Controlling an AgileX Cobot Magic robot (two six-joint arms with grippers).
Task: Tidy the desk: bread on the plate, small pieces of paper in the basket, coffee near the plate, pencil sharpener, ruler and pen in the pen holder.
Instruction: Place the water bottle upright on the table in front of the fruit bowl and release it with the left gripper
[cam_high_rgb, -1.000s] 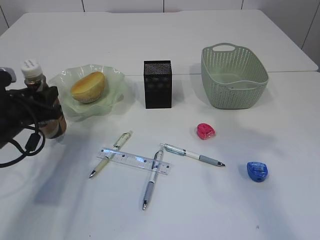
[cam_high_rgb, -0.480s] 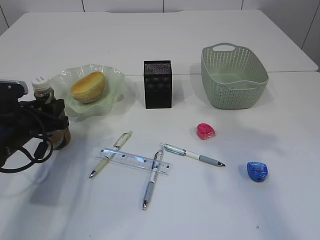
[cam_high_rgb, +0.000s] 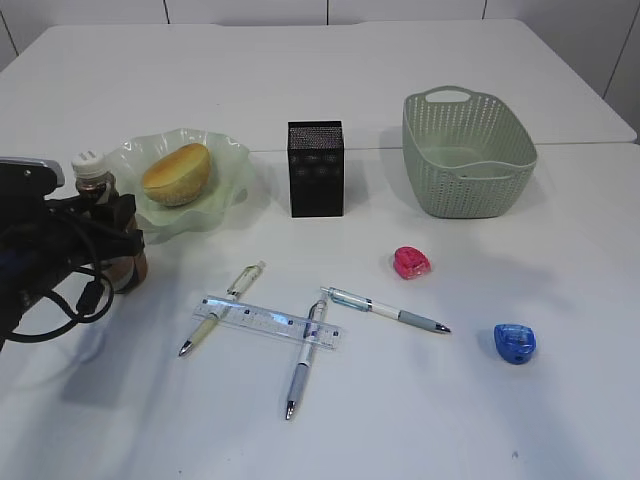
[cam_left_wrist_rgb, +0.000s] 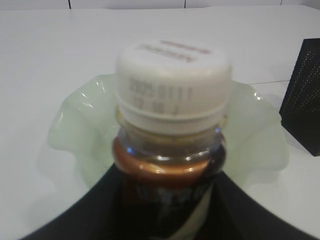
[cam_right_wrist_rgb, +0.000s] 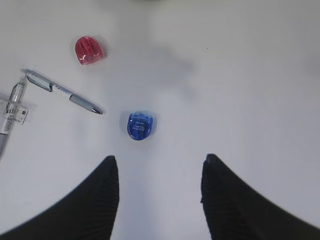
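While the left gripper (cam_left_wrist_rgb: 165, 200) has its fingers clamped round the coffee (cam_high_rgb: 100, 200) just left of the plate (cam_high_rgb: 215, 215), bread (cam_high_rgb: 176, 173) sits on that plate; the right gripper (cam_right_wrist_rgb: 159, 200) hangs open, empty, over the desk (cam_right_wrist_rgb: 250, 75).

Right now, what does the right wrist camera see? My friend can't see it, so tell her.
The open right gripper hovers over the white desk, holding nothing. Below lie a blue piece of paper, a red one and a pen.
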